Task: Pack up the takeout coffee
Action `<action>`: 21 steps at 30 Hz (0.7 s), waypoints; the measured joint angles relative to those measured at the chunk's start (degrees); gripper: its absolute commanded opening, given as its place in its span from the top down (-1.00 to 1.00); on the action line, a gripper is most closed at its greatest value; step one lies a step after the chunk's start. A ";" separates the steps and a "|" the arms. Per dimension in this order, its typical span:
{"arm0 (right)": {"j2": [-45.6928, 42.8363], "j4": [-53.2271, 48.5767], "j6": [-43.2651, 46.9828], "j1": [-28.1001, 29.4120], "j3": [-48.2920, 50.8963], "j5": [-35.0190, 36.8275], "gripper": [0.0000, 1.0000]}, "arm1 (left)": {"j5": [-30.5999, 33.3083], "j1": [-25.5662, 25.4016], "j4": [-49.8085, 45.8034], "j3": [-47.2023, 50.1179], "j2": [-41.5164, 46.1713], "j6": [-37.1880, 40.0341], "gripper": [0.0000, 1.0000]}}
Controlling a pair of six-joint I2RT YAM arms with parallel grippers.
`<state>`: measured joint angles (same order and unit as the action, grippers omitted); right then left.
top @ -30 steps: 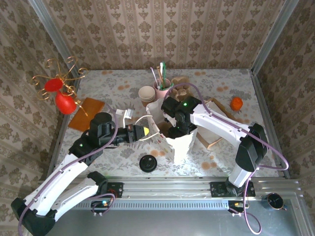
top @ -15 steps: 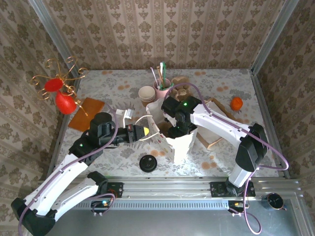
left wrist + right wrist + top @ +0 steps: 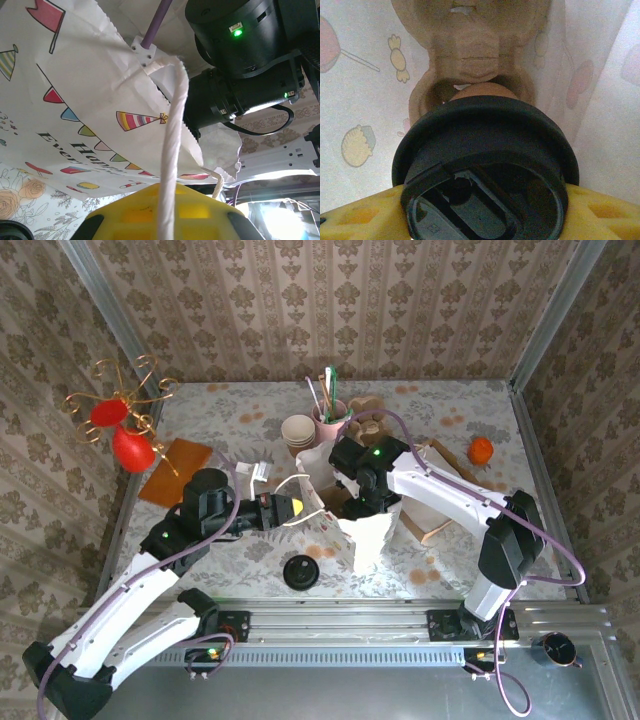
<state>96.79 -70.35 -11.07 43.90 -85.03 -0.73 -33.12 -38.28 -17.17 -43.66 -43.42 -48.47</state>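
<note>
Over on the left, the left gripper (image 3: 288,508) is pinched tight on the white cord handle (image 3: 172,140) of the paper bag (image 3: 372,540), pulling that side outward so the mouth stands open. In the middle, the right gripper (image 3: 358,502) reaches down into the bag with its yellow fingers (image 3: 355,220) clamped either side of the takeout coffee (image 3: 485,150). The cup stands inside the bag in the near socket of a brown pulp carrier (image 3: 470,60) at the bottom. To my eye the lowering is over and letting go is the next step. It wants a slow, even opening of the fingers with the cup upright in the socket directly beneath the lid, and the left side should hold the handle taut until the cup is released. From above, the wrist covers the cup altogether. The lid hides the cup's body, so I can't tell how deep it sits in the socket
</note>
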 measured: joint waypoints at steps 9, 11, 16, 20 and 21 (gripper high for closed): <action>0.02 0.61 0.00 -0.04 0.37 -0.15 -0.30 | 0.00 0.00 0.02 0.09 0.04 0.00 1.00; 0.02 0.66 0.00 -0.04 0.37 -0.17 -0.30 | 0.00 0.00 0.04 0.11 0.04 0.00 1.00; 0.13 0.94 0.00 -0.04 0.37 -0.22 -0.30 | -0.02 0.00 0.04 0.11 0.02 0.00 1.00; 0.13 0.98 0.00 -0.04 0.37 -0.26 -0.30 | 0.00 0.00 0.04 0.11 0.02 0.00 1.00; 0.13 0.98 0.00 -0.04 0.37 -0.37 -0.30 | 0.00 0.00 0.04 0.11 0.02 0.00 1.00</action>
<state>96.92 -69.36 -11.07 43.86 -84.66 -1.10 -33.12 -38.28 -17.12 -43.55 -43.40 -48.47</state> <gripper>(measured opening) 0.651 0.056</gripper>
